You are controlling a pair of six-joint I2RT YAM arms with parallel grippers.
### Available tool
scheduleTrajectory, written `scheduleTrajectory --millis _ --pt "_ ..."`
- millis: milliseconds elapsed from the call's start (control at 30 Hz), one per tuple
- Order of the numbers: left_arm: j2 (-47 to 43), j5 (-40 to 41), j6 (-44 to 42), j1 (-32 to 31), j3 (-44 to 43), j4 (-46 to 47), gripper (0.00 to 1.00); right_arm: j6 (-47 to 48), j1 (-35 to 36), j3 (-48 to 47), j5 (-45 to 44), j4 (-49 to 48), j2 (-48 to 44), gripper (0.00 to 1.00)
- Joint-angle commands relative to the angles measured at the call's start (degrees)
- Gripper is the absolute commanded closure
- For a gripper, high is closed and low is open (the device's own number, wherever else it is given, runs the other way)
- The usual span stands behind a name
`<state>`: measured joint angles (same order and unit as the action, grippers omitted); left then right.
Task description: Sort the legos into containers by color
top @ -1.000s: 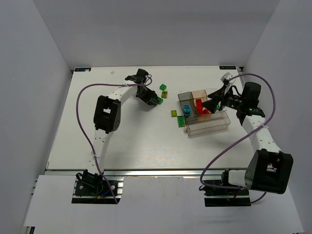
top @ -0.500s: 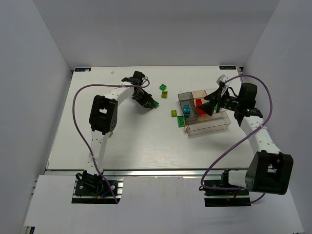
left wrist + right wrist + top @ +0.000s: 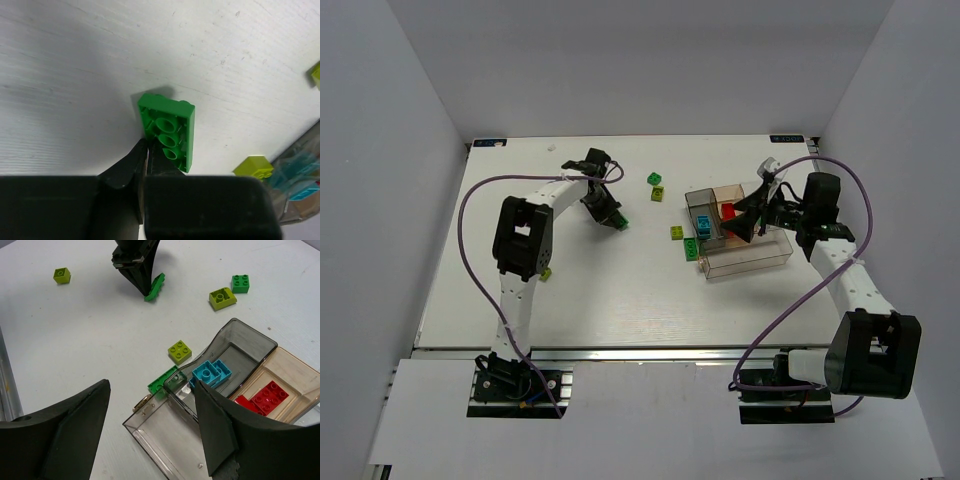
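My left gripper [image 3: 611, 213] is shut on the edge of a dark green brick [image 3: 166, 131], held tilted just above the table; the brick also shows in the top view [image 3: 619, 223] and the right wrist view [image 3: 155, 287]. The clear divided container [image 3: 750, 258] stands right of centre, with light blue bricks [image 3: 212, 372] in one section and red bricks [image 3: 265, 397] in the tan section. My right gripper [image 3: 151, 385] is open and empty, above the container's tan section. Loose on the table are a green brick [image 3: 654, 178] and yellow-green bricks [image 3: 658, 193] [image 3: 677, 233].
Another green brick [image 3: 692, 249] lies against the container's left corner [image 3: 162, 382]. A small yellow-green brick [image 3: 547, 273] sits by the left arm's elbow. White walls enclose the table on three sides. Purple cables loop off both arms.
My left gripper has moved left and toward the near side with the green brick, away from the container. My right gripper has shifted slightly left over the container, still open.
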<state>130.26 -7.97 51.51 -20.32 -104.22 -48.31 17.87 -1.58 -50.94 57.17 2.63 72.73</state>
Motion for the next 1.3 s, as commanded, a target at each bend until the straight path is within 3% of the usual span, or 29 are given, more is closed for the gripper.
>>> scheduleTrajectory --millis 0,300,500,600,833,1000,1267 --pt "-5.1 5.3 -5.7 -0.2 1.8 -0.9 0.87 1.3 0.6 -0.2 0.7 0.3 -1.0 0.27" --pt "-12.9 3.9 -9.0 -0.2 8.5 5.6 0.93 2.1 1.4 -0.5 0.0 1.3 -0.8 0.27" --pt "-17.5 -1.5 -12.8 -1.3 9.4 8.8 0.98 1.6 1.4 -1.2 -1.0 2.0 -0.7 0.27" --pt "-19.4 -4.8 -15.1 -2.4 9.3 10.8 0.99 -4.1 1.5 -1.5 -3.7 -0.8 -0.2 0.27" --pt "-18.4 -15.8 -14.8 -6.5 6.2 16.2 1.0 -14.5 0.4 -2.6 -20.1 -8.0 -3.1 0.28" --pt "-10.2 -21.5 -12.2 -10.9 -3.8 20.4 1.0 -20.8 -2.4 -6.8 -29.6 -6.9 -2.9 0.31" --pt "6.2 -26.7 -2.4 -15.7 -23.6 28.7 1.0 -26.5 -7.5 -8.1 -32.1 -8.8 -5.9 0.32"
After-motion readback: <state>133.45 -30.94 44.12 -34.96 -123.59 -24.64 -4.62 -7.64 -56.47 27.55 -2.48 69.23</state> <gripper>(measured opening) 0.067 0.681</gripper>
